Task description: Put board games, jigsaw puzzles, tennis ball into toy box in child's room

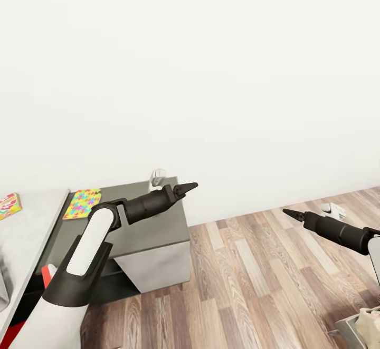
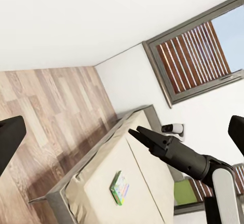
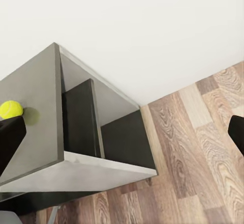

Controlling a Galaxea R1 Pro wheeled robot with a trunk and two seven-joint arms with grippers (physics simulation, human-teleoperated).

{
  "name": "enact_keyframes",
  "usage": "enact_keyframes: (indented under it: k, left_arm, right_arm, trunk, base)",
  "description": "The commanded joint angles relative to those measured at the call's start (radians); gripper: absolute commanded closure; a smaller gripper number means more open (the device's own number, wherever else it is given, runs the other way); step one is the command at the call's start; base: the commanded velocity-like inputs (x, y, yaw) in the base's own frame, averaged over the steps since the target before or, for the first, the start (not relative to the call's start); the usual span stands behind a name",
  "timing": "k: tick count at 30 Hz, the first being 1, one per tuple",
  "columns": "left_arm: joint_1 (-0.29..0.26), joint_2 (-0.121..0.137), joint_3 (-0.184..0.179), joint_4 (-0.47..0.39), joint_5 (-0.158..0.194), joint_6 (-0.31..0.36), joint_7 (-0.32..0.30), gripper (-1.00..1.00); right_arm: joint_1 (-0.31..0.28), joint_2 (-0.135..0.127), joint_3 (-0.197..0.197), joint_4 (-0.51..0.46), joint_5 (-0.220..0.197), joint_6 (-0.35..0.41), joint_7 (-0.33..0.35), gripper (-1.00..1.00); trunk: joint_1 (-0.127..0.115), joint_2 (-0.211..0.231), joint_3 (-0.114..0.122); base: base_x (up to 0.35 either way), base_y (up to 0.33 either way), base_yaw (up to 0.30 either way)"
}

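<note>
Your left hand (image 1: 186, 187) hangs over the far right corner of the grey worktop (image 1: 132, 228), and that is the arm to use: the jigsaw puzzle (image 1: 82, 203) lies flat on the same worktop, back towards your own left from those fingertips, near the far left edge. Its bright patchwork face is up, roughly square, so there is no long axis to line up with. From the head view the left hand's tips look drawn together to a point, yet the left wrist view shows dark fingers at both sides of its frame, so I cannot tell its state for sure.

Your right hand (image 1: 292, 213) floats out over the wooden floor (image 1: 253, 275), well apart from the worktop. Whether it is spread or pressed together, I cannot tell either. Neither hand carries anything.

The right wrist view picks up the tennis ball (image 3: 10, 109) sitting on the worktop top, above open dark shelves. A second colourful box (image 1: 9, 205) rests on a paler surface at your far left. The left wrist view finds a small board game (image 2: 119, 187) flat on the beige bed (image 2: 101, 183), below a slatted window (image 2: 195, 56). White wall ahead.
</note>
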Motion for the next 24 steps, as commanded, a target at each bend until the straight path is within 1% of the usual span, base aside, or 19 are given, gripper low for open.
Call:
enact_keyframes:
  k: [1, 8, 24]
  left_arm:
    - [-0.001, 0.001, -0.001, -0.001, 0.01, 0.001, 0.009, -1.0]
    - [-0.001, 0.002, -0.001, -0.001, 0.01, 0.001, 0.009, -1.0]
    - [-0.001, 0.002, 0.0, -0.001, 0.01, 0.001, 0.008, -1.0]
  right_arm:
    - [-0.002, 0.0, -0.001, 0.001, 0.009, 0.004, 0.01, -1.0]
    - [-0.001, 0.0, -0.001, 0.006, 0.008, 0.004, 0.011, -1.0]
    - [-0.001, 0.0, 0.005, 0.006, 0.008, 0.004, 0.012, -1.0]
  trunk:
    - [0.001, -0.002, 0.0]
    - [0.001, -0.002, 0.01]
    - [0.001, -0.002, 0.034]
  base:
    - [0.0, 0.0, -0.078]
    - [0.0, 0.0, -0.099]
    - [0.0, 0.0, -0.137]
